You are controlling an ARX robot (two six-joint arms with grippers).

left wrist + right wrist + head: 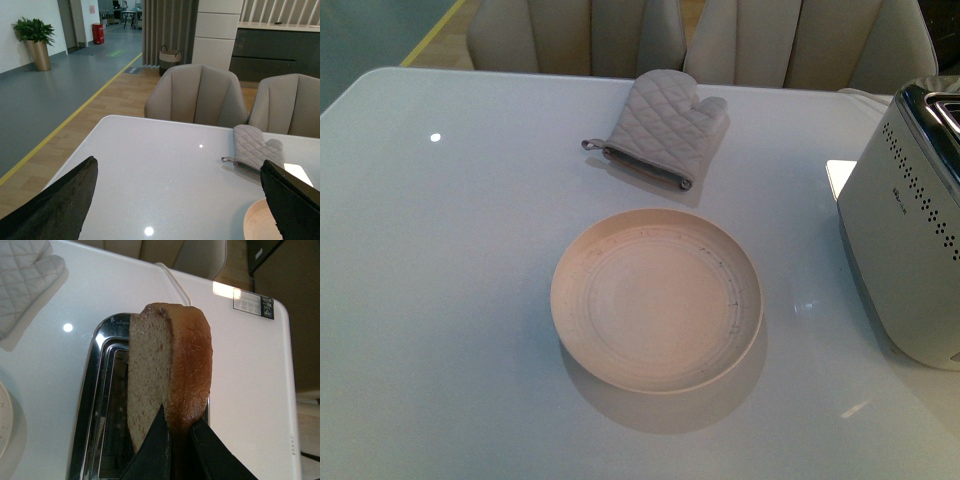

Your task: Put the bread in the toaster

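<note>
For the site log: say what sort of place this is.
Probably an office or showroom break area: a table with padded chairs, a toaster, and a long corridor with a yellow floor line and potted plant.

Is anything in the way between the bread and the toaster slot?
Nothing visible. The right hand holds the bread on edge above the toaster, and the slot beneath it looks open.

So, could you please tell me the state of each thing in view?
bread: gripped upright, over toaster slots
toaster: visible slot empty
plate: empty
mitt: lying flat
left gripper: open, empty
right gripper: shut on bread
</note>
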